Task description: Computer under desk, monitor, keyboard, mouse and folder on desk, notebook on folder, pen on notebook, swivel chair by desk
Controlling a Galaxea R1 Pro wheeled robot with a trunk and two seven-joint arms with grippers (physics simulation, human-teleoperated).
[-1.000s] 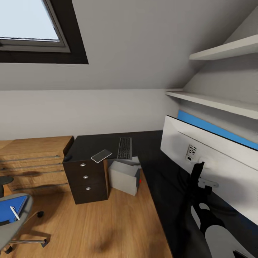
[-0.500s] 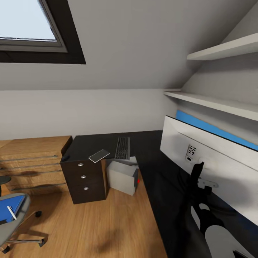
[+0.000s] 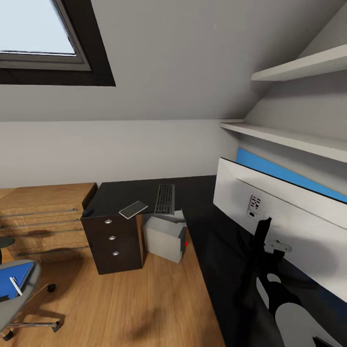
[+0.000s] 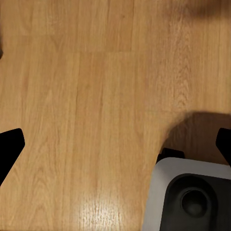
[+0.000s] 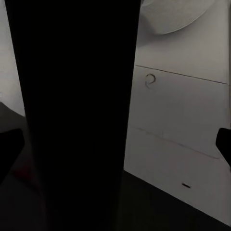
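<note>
Swivel chair (image 3: 17, 294) at far left holds the folder (image 3: 13, 281) with the pen (image 3: 17, 286) on it; mouse (image 3: 87, 212), notebook (image 3: 133, 209), keyboard (image 3: 165, 198) lie on the desk (image 3: 202, 226), computer (image 3: 165, 237) beneath. Step in hand looks like positioning the monitor (image 3: 284, 231). Right gripper (image 5: 115, 144) straddles the stand, tips wide, grip cannot be told; left gripper (image 4: 115, 147) spread over floor, empty. Next: settle the monitor, then go for the keyboard. Since earlier, the monitor's left edge has nudged left, the view has panned right
</note>
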